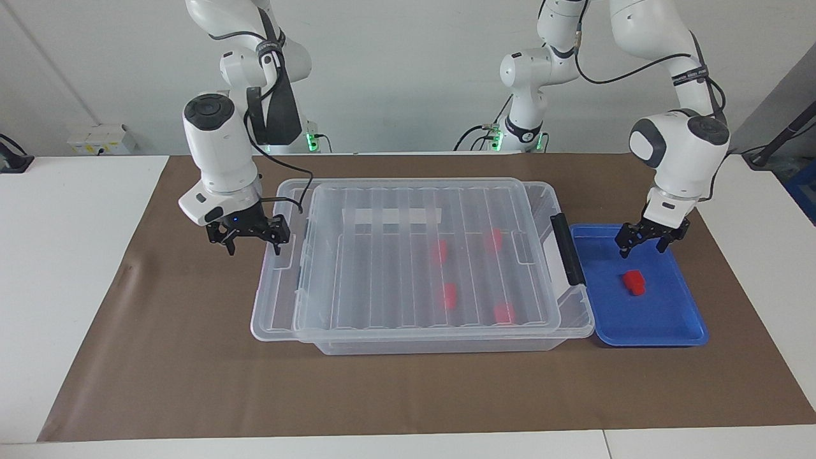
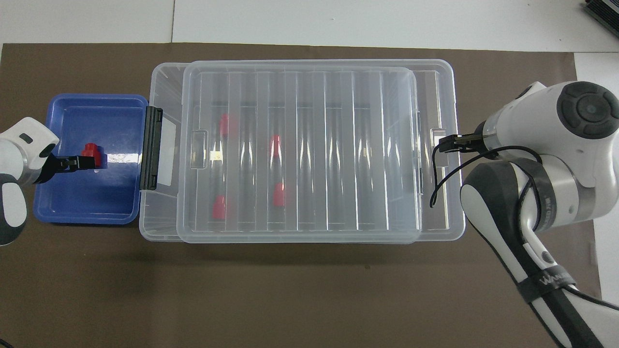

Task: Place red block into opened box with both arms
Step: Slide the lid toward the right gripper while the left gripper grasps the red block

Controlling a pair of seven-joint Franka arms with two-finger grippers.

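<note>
The red block [image 1: 633,282] [image 2: 92,150] lies in a blue tray [image 1: 676,331] beside the box's black latch [image 1: 567,248]. My left gripper [image 1: 644,247] [image 2: 80,163] hangs open just over the tray, close above the block and apart from it. The clear box [image 1: 433,344] holds several red blocks [image 1: 449,295] under its ribbed lid [image 1: 382,255] [image 2: 300,96]. The lid sits shifted toward the right arm's end, overhanging the box there, so a narrow strip by the latch is uncovered. My right gripper [image 1: 253,245] [image 2: 445,144] stands open at the lid's overhanging end, one finger by its tab.
Box and tray rest on a brown mat [image 1: 191,382] over a white table [image 1: 64,255]. A black cable [image 2: 435,188] loops from the right wrist over the lid's end. A white socket box [image 1: 102,137] sits near the robots at the right arm's end.
</note>
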